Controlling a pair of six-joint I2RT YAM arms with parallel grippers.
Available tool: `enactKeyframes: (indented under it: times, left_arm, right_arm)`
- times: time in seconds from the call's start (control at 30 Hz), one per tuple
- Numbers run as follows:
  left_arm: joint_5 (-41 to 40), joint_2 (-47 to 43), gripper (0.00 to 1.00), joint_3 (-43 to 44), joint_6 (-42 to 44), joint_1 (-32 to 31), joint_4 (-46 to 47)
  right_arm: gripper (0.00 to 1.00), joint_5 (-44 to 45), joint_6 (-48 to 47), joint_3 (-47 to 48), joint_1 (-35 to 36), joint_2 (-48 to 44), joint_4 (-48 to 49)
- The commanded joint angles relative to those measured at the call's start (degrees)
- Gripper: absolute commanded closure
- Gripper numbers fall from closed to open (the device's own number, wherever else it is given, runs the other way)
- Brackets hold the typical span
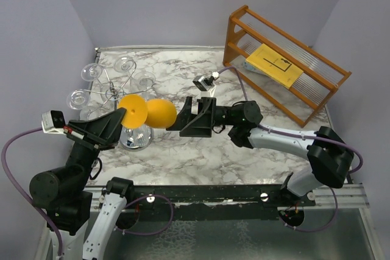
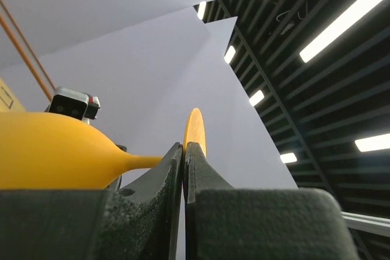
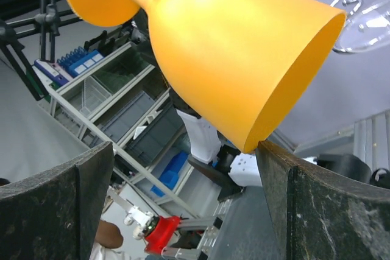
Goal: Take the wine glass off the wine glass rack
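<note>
Live from a robotics lab: pale lilac partition walls (image 1: 183, 4) box in my marble-patterned surface (image 1: 183, 153), a black slatted ceiling (image 2: 317, 89) with long white strip lights (image 2: 341, 19) overhead, grey metal shelving (image 3: 131, 114) holding clear plastic bins (image 3: 91, 92) beyond.

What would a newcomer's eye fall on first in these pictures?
The bright orange wine glass, held sideways above the table: the left fingers are shut on its stem, and the right fingers stand open at the mouth of its bowl. Behind it, at the left, a silvery wire rack carries clear glasses; a wooden shelf is at the far right.
</note>
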Motion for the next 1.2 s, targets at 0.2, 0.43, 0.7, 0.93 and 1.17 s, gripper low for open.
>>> enactKeyframes:
  times: [0.2, 0.43, 0.7, 0.93, 1.17]
  left_arm:
    - [0.54, -2.97, 1.00, -1.58, -1.06, -0.19, 2.59]
    - [0.85, -2.93, 1.00, -3.89, -2.14, -0.16, 4.73]
    - [0.11, -3.34, 1.00, -5.39, -1.00, -0.19, 3.74]
    - [-1.97, -4.98, 0.87, -7.12, 0.85, -0.20, 1.43]
    - [-5.04, -5.40, 0.53, -4.55, 7.48, -0.20, -5.11]
  right_arm:
    - [0.00, 4.82, -5.90, 1.29, -0.55, -1.82, 2.41]
    - [0.02, 2.68, -4.82, 2.10, -0.75, -0.15, 3.31]
    - [0.51, 3.85, 4.96, 0.47, -0.64, 2.54, 21.83]
    - [0.86, 4.13, 10.31, 3.68, -0.62, 6.45, 33.10]
    - [0.98, 3.07, 3.92, 2.95, -0.67, 2.46, 31.33]
